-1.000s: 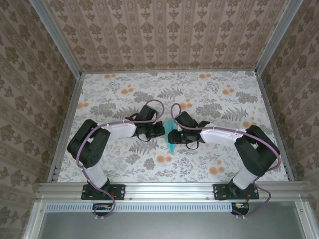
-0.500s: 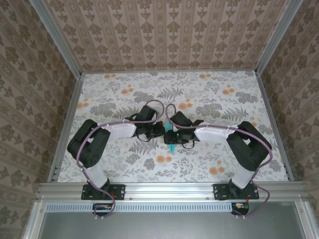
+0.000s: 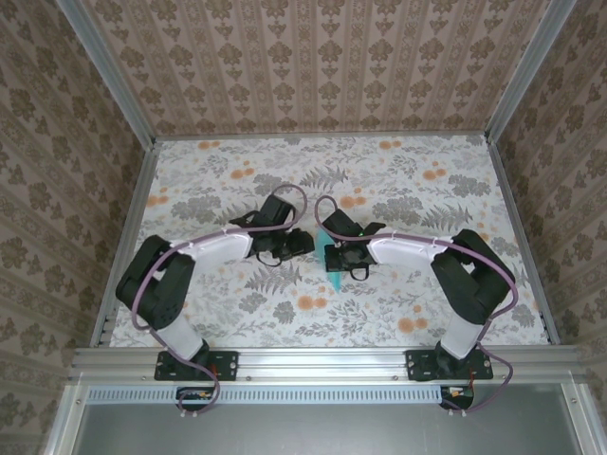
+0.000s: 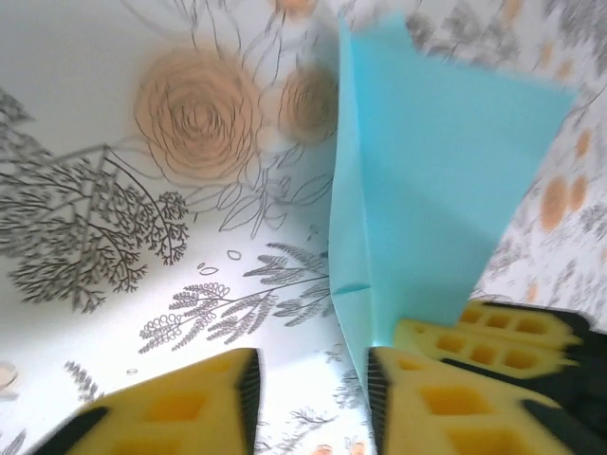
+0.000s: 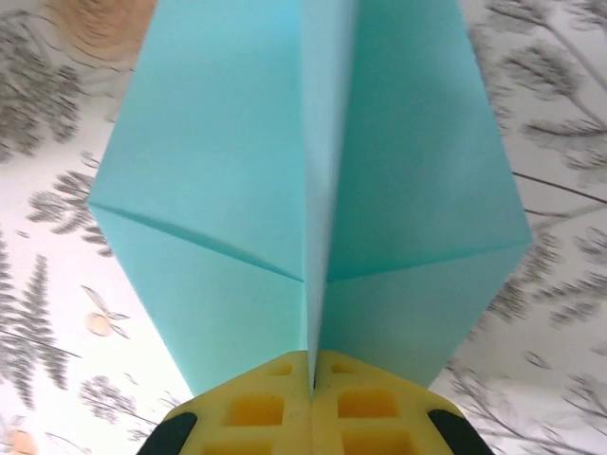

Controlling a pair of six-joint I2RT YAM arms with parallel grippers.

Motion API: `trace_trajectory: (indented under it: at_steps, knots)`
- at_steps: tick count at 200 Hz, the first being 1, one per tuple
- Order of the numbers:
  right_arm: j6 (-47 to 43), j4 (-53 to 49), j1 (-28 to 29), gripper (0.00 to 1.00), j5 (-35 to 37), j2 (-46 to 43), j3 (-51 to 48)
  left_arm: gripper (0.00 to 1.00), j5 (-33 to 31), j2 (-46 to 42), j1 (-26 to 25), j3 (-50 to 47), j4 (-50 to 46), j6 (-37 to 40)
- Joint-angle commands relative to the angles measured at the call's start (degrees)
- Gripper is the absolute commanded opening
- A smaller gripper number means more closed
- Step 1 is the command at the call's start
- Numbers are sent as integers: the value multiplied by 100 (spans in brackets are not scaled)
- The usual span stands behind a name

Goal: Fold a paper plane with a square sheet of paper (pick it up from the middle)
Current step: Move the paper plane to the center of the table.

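No text, label, brand, number or sign can be read in any view. The desk (image 3: 398, 180) cover carries only printed flowers and ferns. The walls (image 3: 322, 66) carry only a repeating ornament. The folded blue paper (image 5: 379, 142) is plain, with no print.

Paper plane (image 5: 313, 190): plain turquoise-blue.
Table (image 3: 408, 180): white cover, grey fern and leaf print, scattered orange blossoms.
Walls (image 3: 313, 66): beige-brown wallpaper, striped, darker damask motifs.
Left gripper (image 4: 310, 379) pads (image 4: 180, 412): yellow, black edging.
Right gripper (image 5: 313, 374) pads (image 5: 256, 412): same yellow, black corners.
Arms (image 3: 213, 248): white and black shells.
Cables (image 3: 305, 201): purple.
Frame (image 3: 322, 360): silver-grey.
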Motion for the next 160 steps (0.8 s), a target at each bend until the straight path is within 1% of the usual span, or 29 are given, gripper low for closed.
trace_trajectory:
  at_steps: [1, 10, 22, 49, 75, 93, 132, 138, 149, 160]
  knots:
    - [-427, -758, -10, 3, 607, -319, 123, 47, -584, -491, 171, 278, -835, 241]
    - [-554, -761, -32, 4, 656, -347, 124, 51, -727, -606, 270, 227, -963, 232]
    - [-656, -943, -41, 4, 725, -307, 139, 55, -901, -716, 454, 154, -1081, 209]
    - [-657, -948, -71, 5, 832, -67, 240, 65, -1221, -986, 769, -62, -1281, 252]
    - [-567, -930, -67, 6, 853, 176, 385, 78, -1490, -1343, 925, -277, -1324, 413]
    - [-505, -868, -70, 10, 766, 300, 465, 86, -1712, -1578, 989, -363, -1405, 519]
    - [-306, -823, -68, 19, 616, 462, 477, 98, -1899, -1846, 1086, -440, -1554, 675]
    - [-290, -820, -61, 19, 609, 485, 470, 100, -1917, -1861, 1102, -450, -1573, 680]
    - [-259, -823, -61, 19, 608, 544, 467, 100, -1935, -1886, 1108, -449, -1596, 688]
    - [-218, -816, -59, 16, 645, 591, 457, 100, -1938, -1904, 1113, -460, -1615, 697]
